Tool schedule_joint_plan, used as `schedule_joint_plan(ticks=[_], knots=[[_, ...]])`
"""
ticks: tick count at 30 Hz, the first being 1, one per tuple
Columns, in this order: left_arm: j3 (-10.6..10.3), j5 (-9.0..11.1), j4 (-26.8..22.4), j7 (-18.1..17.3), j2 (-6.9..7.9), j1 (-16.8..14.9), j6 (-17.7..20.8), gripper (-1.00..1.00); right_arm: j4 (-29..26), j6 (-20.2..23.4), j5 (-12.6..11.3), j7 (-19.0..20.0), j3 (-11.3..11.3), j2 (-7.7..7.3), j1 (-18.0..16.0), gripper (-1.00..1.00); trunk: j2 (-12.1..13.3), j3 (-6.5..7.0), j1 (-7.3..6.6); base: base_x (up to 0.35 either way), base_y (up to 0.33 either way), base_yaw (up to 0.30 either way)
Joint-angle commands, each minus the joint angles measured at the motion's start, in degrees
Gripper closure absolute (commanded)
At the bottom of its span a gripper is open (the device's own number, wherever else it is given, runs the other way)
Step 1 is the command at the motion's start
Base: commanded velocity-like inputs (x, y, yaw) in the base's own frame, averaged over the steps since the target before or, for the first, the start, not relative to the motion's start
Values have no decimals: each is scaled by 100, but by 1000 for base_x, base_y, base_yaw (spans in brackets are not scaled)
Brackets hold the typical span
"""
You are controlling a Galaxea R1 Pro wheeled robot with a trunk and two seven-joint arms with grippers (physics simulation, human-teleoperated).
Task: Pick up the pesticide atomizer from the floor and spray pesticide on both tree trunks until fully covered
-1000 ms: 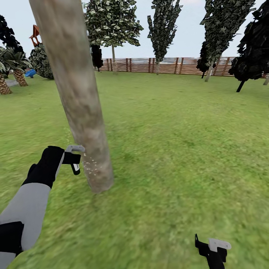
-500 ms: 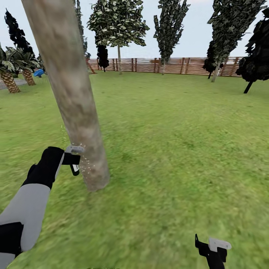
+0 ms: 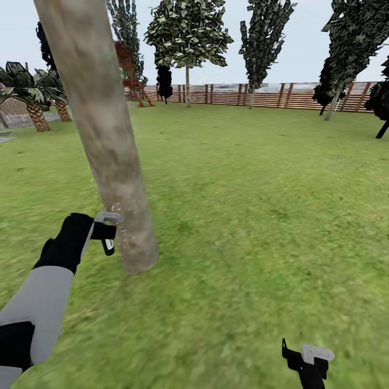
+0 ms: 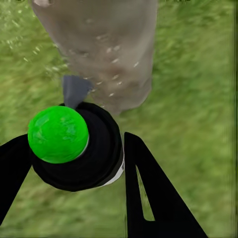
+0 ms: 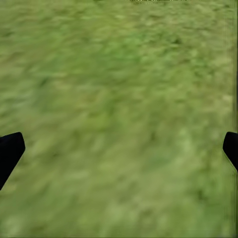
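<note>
While left gripper [image 4: 74, 148] clamps atomizer [image 4: 74, 146], pesticide [image 3: 120, 237] speckles trunk [image 3: 108, 146], right gripper [image 5: 119, 148] spread wide

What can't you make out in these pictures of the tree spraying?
- Tree trunk: its top and crown are cut off by the head view's upper edge; its far side is hidden by the trunk itself, so coverage there is unknown.
- Pesticide atomizer: in the left wrist view its body is hidden under its own green top.
- Pesticide: specks too small to count.
- Right gripper: cut off by the head view's bottom edge.
</note>
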Motion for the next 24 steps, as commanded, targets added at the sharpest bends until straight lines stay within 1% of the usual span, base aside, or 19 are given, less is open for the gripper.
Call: schedule_joint_plan(ticks=[1,5,7,8,9,10,13,18,20,22,23,24], knots=[[0,0,3,0,-3,0,0,100,0,0,0,0,0,0,0,-100,0,0,0,108,-277,1],[6,1,32,0,13,25,-5,100,0,0,-1,0,0,0,0,-100,0,0,0,111,-277,0],[42,2,39,2,42,214,-11,100,0,0,1,0,0,0,0,-100,0,0,0,109,-277,0],[56,3,40,3,80,314,-16,100,0,0,0,0,0,0,0,-100,0,0,0,108,-277,0],[69,8,42,1,170,425,-23,100,0,0,-1,0,0,0,0,-100,0,0,0,107,-277,37],[72,10,46,0,199,453,-25,100,0,0,-1,0,0,0,-1,-100,0,0,0,107,-277,125],[76,15,42,6,221,477,-26,100,0,0,-1,0,0,2,0,-100,0,0,0,107,-277,217],[85,16,0,9,198,472,-27,100,0,0,-1,0,0,2,0,-100,0,0,0,137,-273,272],[97,12,-29,12,226,467,-27,100,0,0,-1,1,0,3,0,-100,0,0,0,150,-269,276],[108,10,-34,16,257,466,-27,100,0,0,-1,1,0,1,0,-100,0,0,0,155,-264,277],[158,9,-36,21,319,465,-27,100,0,0,1,0,0,0,0,-100,0,0,0,158,-262,269],[272,11,-36,25,404,465,-27,100,0,0,0,2,0,1,0,-100,0,0,0,159,-261,93]])
